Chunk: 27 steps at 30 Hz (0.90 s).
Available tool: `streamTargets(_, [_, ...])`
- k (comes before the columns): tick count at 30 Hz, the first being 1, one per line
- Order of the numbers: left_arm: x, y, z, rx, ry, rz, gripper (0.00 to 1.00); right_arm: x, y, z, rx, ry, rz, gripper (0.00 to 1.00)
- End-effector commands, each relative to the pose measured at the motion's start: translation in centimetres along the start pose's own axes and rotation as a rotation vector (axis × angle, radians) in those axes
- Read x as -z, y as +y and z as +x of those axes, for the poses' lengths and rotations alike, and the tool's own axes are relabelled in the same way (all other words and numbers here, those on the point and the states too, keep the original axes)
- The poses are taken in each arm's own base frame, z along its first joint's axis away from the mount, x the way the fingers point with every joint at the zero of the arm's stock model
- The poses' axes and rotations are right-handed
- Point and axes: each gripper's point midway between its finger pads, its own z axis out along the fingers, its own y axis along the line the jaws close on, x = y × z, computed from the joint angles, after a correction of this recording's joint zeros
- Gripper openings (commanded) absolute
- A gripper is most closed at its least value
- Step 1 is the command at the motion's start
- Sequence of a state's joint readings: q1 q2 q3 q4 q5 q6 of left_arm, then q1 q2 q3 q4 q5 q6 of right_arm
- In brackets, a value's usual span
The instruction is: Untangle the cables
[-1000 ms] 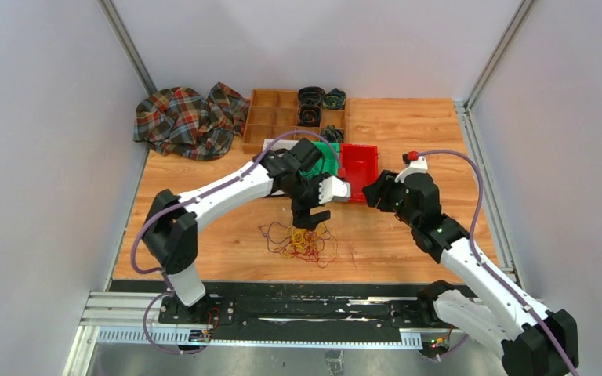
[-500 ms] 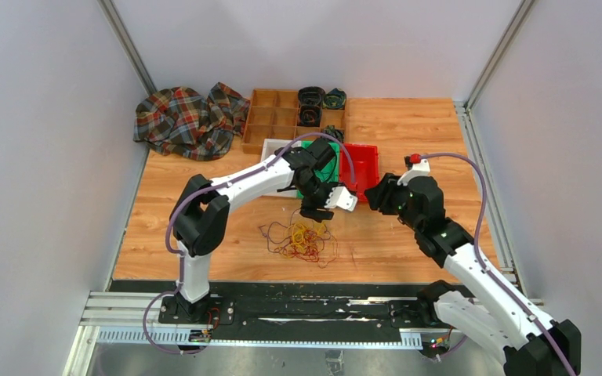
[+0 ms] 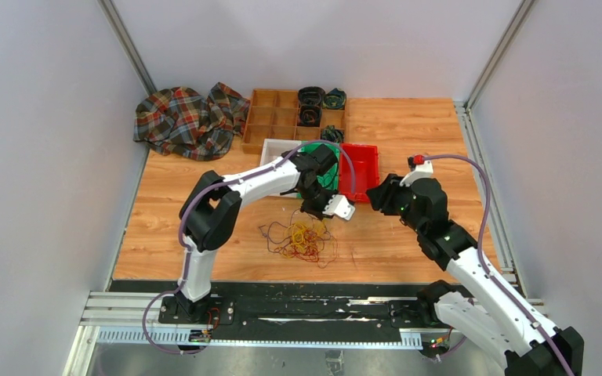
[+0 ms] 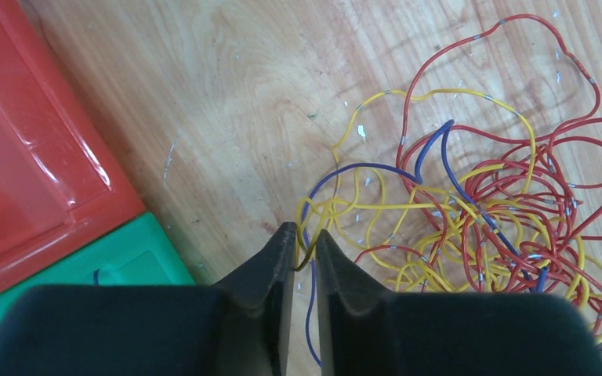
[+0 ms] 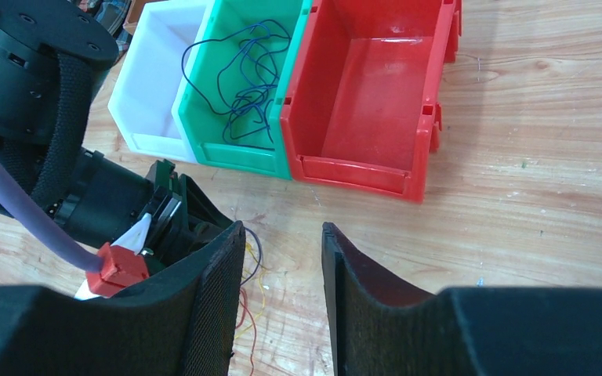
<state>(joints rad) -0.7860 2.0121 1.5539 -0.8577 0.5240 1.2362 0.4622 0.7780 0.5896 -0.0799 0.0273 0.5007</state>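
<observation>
One second on, has brought the left pincer (image 4: 304,239) to the 1 o'clock edge of the cables (image 3: 302,239) on the bench (image 3: 392,243) and nipped a yellow strand (image 4: 307,254), with the right pincer (image 5: 282,231) agape at 3 o'clock, so probably ready to pull.

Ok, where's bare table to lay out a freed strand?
Bare wood lies between the cables and the table's left edge, and at the far right corner beyond the red bin. It's crowded where the left gripper, green bin and cables meet.
</observation>
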Motion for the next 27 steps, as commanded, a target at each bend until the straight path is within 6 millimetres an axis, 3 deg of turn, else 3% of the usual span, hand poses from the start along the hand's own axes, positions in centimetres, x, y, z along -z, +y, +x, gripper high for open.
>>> streamTargets(1, [0.2,1.0,-0.7,-0.015,-0.017,-0.024,0.12,0.2,-0.9,0.1,0.009,-0.007,0.031,0.41])
streamTargets(4, [1.5,1.0,-1.0,0.002,-0.003,-0.058,0.01,0.3,-0.8,-0.2,0.012,-0.012,0.029,0.41])
streamTargets(13, [8.9,0.2,-3.8,0.163,0.005,-0.228,0.01,0.1,1.2,-0.8,0.001,-0.022,-0.066,0.42])
streamTargets(21, [13.1,-1.1,-5.0,0.384,-0.006,-0.344,0.01,0.7,6.1,-0.3,0.021,-0.008,-0.314,0.64])
streamTargets(27, [16.1,-1.5,-7.1,0.48,-0.073,-0.415,0.01,1.3,10.2,0.9,0.093,-0.013,-0.441,0.68])
